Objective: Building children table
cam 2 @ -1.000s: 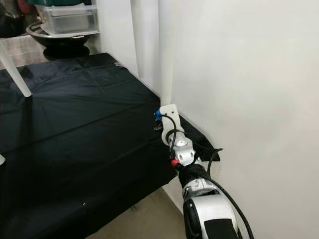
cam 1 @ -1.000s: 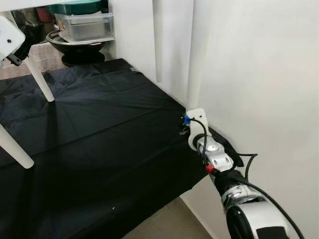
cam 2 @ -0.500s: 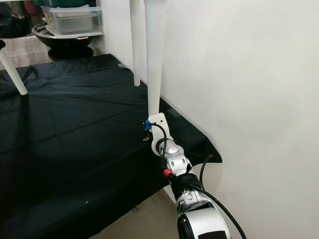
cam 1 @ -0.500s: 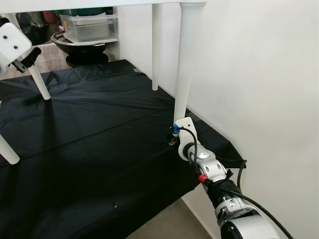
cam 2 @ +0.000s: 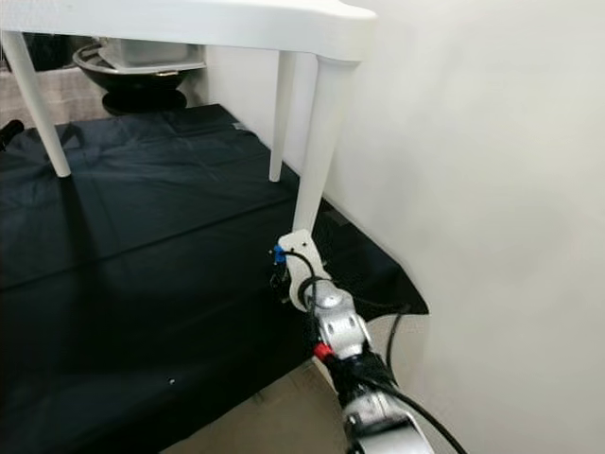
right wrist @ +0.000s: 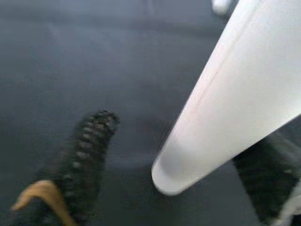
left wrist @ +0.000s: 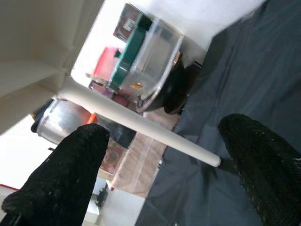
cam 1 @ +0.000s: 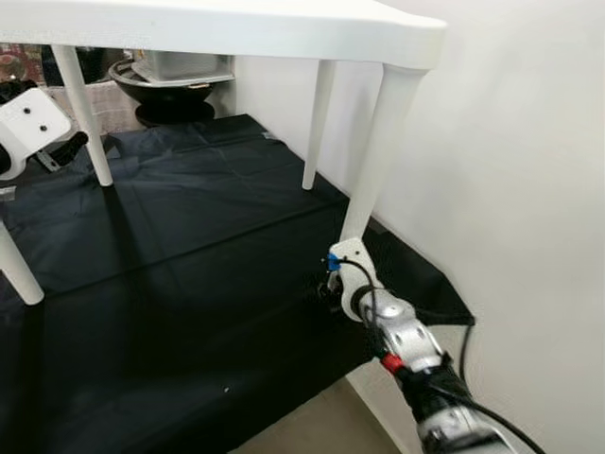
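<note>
Table leg between end effector fingers.

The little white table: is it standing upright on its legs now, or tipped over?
Upright. The white table has its flat top uppermost and its legs reach down to the black sheet. The right pincer straddles the nearest leg.

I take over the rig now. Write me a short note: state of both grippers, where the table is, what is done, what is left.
Right gripper: open, its fingers on either side of the foot of the near right table leg, not clamped.
Left gripper: open, empty, raised at the left beside another leg.
Table: white, upright on the black sheet next to the wall.
Done: the legs in view are fitted.
Left: probably only releasing and checking the stance.
</note>
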Robot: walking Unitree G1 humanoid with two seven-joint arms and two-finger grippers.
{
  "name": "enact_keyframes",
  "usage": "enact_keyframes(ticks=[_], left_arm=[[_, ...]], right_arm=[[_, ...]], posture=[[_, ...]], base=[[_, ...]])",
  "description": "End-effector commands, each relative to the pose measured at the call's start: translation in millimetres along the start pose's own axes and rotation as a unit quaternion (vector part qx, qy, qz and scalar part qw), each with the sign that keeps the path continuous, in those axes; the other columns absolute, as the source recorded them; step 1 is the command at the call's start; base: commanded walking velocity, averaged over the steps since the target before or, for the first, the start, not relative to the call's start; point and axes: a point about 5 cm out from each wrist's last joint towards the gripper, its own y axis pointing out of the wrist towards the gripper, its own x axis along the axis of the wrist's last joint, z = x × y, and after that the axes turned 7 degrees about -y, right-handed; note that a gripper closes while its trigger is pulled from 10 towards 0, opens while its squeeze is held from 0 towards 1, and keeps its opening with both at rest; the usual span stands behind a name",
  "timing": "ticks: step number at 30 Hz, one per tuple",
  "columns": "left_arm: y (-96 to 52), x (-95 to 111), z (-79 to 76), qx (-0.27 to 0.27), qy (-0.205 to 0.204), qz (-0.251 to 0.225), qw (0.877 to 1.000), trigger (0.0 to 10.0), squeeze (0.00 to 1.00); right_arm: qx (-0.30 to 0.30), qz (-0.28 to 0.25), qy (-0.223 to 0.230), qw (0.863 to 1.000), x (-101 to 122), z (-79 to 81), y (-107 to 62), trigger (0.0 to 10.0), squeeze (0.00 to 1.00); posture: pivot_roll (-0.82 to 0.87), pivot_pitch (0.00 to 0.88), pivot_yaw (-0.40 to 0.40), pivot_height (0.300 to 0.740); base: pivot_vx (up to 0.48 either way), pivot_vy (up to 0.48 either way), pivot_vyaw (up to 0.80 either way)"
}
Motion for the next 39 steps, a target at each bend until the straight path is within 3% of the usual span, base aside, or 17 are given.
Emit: enact_keyframes(ticks=[1, 2, 4, 5, 7, 8, 10, 11, 13, 15, 16, 17, 22, 23, 24, 28, 39], left_arm=[[-0.4, -7, -12.1, -0.011, -0.022, 0.007, 1.0, 10.0, 0.0], [-0.4, -7, -12.1, -0.011, -0.022, 0.007, 1.0, 10.0, 0.0], [-0.9, -9, -14.5, -0.01, -0.028, 0.008, 1.0, 10.0, 0.0], [-1.6, -11, -16.6, -0.008, -0.035, 0.009, 0.999, 10.0, 0.0], [-1.6, -11, -16.6, -0.008, -0.035, 0.009, 0.999, 10.0, 0.0], [-3.0, -14, -21.2, -0.009, -0.047, 0.009, 0.999, 10.0, 0.0], [-7.2, -18, -32.8, -0.015, -0.071, 0.004, 0.997, 10.0, 0.0], [-7.2, -18, -32.8, -0.015, -0.071, 0.004, 0.997, 10.0, 0.0], [-13.6, -20, -53.0, -0.031, -0.1, -0.006, 0.995, 10.0, 0.0], [-24.3, -12, -87.1, -0.053, -0.153, -0.036, 0.986, 10.0, 0.0], [-24.3, -12, -87.1, -0.053, -0.153, -0.036, 0.986, 10.0, 0.0], [-32.1, -5, -107.1, -0.062, -0.183, -0.051, 0.98, 10.0, 0.0], [-39.7, 0, -124.6, -0.068, -0.212, -0.054, 0.973, 10.0, 0.0], [-48.2, 4, -143.6, -0.078, -0.232, -0.051, 0.968, 10.0, 0.0], [-48.2, 4, -143.6, -0.078, -0.232, -0.051, 0.968, 10.0, 0.0], [-64.4, 18, -171.8, -0.084, -0.28, -0.041, 0.955, 10.0, 0.0], [-78.2, 28, -187.3, -0.053, -0.359, -0.014, 0.932, 10.0, 0.0]], right_arm=[[-0.007, -0.062, 0.054, 0.997, 13, -9.5, -13.4, 10.0, 1.0], [-0.007, -0.062, 0.054, 0.997, 13, -9.5, -13.4, 10.0, 1.0], [-0.01, -0.075, 0.097, 0.992, 15, -11.7, -17.8, 10.0, 1.0], [-0.01, -0.084, 0.151, 0.985, 17, -12.7, -22.5, 10.0, 1.0], [-0.01, -0.084, 0.151, 0.985, 17, -12.7, -22.5, 10.0, 1.0], [-0.001, -0.097, 0.204, 0.974, 19, -10.2, -31.1, 10.0, 1.0], [0.026, -0.112, 0.251, 0.961, 21, -1.7, -50.0, 10.0, 1.0], [0.026, -0.112, 0.251, 0.961, 21, -1.7, -50.0, 10.0, 1.0], [0.04, -0.105, 0.232, 0.966, 16, 3.5, -67.6, 10.0, 1.0], [0.046, -0.103, 0.215, 0.97, 12, 2.3, -85.1, 10.0, 1.0], [0.046, -0.103, 0.215, 0.97, 12, 2.3, -85.1, 10.0, 1.0], [0.046, -0.111, 0.203, 0.972, 13, 1.2, -93.1, 10.0, 1.0], [0.036, -0.118, 0.179, 0.976, 15, -1.0, -98.8, 10.0, 1.0], [0.023, -0.118, 0.152, 0.981, 18, -3.9, -102.0, 10.0, 1.0], [0.023, -0.118, 0.152, 0.981, 18, -3.9, -102.0, 10.0, 1.0], [0.002, -0.12, 0.131, 0.984, 25, -4.7, -109.4, 10.0, 1.0], [-0.047, -0.132, 0.107, 0.984, 29, -7.8, -116.2, 10.0, 1.0]], posture=[[0.14, 0.0, -0.088, 0.74], [0.14, 0.0, -0.088, 0.74], [0.13, 0.0, -0.087, 0.74], [0.13, 0.0, -0.087, 0.74], [0.13, 0.0, -0.087, 0.74], [0.13, 0.0, -0.088, 0.74], [0.12, 0.0, -0.09, 0.74], [0.12, 0.0, -0.09, 0.74], [0.11, 0.0, -0.091, 0.74], [0.1, 0.0, -0.091, 0.74], [0.1, 0.0, -0.091, 0.74], [0.1, 0.0, -0.094, 0.74], [0.1, 0.0, -0.097, 0.74], [0.1, 0.0, -0.098, 0.74], [0.1, 0.0, -0.098, 0.74], [0.11, 0.0, -0.104, 0.74], [0.1, 0.0, -0.092, 0.74]], base=[[0.0, 0.0, 0.0], [0.0, 0.0, 0.0], [0.0, 0.0, 0.0], [0.0, 0.0, 0.0], [0.0, 0.0, 0.0], [0.0, 0.0, 0.0], [0.0, 0.0, 0.0], [0.0, 0.0, 0.0], [0.0, 0.0, 0.0], [0.0, 0.0, 0.0], [0.0, 0.0, 0.0], [0.0, 0.0, 0.0], [0.0, 0.0, 0.0], [0.0, 0.0, 0.0], [0.0, 0.0, 0.0], [0.0, 0.0, 0.0], [0.0, 0.0, 0.0]])
